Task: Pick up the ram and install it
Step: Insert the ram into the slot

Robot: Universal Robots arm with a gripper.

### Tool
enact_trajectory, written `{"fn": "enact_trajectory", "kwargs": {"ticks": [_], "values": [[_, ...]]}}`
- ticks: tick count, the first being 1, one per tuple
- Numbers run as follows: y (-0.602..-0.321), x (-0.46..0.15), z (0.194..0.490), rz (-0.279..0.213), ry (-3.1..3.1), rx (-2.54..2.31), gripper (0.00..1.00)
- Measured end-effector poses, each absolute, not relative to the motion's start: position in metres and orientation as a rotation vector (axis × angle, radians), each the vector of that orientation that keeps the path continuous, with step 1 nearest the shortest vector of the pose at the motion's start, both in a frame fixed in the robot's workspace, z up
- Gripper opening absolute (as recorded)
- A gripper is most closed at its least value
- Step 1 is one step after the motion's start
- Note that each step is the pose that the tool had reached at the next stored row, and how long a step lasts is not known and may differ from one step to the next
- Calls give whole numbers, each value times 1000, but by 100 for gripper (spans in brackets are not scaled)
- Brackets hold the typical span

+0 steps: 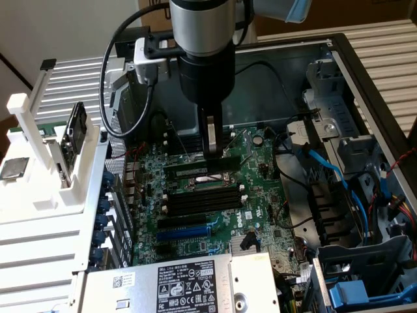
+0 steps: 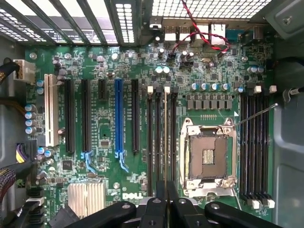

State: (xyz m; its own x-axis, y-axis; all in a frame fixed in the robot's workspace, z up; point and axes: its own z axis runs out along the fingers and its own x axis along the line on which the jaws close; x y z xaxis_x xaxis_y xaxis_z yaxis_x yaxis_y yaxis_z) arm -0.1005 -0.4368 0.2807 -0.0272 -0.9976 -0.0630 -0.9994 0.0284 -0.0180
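The ram (image 1: 189,168) is a thin dark-green stick held level just over the motherboard (image 1: 260,195) inside the open computer case. My gripper (image 1: 213,156) reaches straight down from the arm and is shut on the stick's middle. In the wrist view the ram (image 2: 165,142) shows edge-on as a thin line running away from my gripper (image 2: 165,202). It lines up with the bank of black memory slots (image 2: 158,142) beside the empty CPU socket (image 2: 207,156). I cannot tell whether it touches a slot.
A second bank of memory slots (image 2: 254,147) lies on the socket's other side. The blue expansion slot (image 2: 118,118) and a silver heatsink (image 2: 86,197) sit further along the board. Blue cables (image 1: 326,166) and drive bays crowd the exterior view's right. A white rack (image 1: 39,189) stands outside the case.
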Motion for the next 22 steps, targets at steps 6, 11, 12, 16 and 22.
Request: {"fn": "enact_trajectory", "kwargs": {"ticks": [6, 11, 12, 16, 22], "values": [[-439, -100, 272, 51, 2208, -2155, 12], [-442, -96, 268, 70, 2211, -2169, 12], [-442, -94, 267, 73, 2211, -2172, 12], [-440, -94, 264, 76, 2205, -2185, 12], [-440, -94, 263, 95, 2211, -2205, 12]]}}
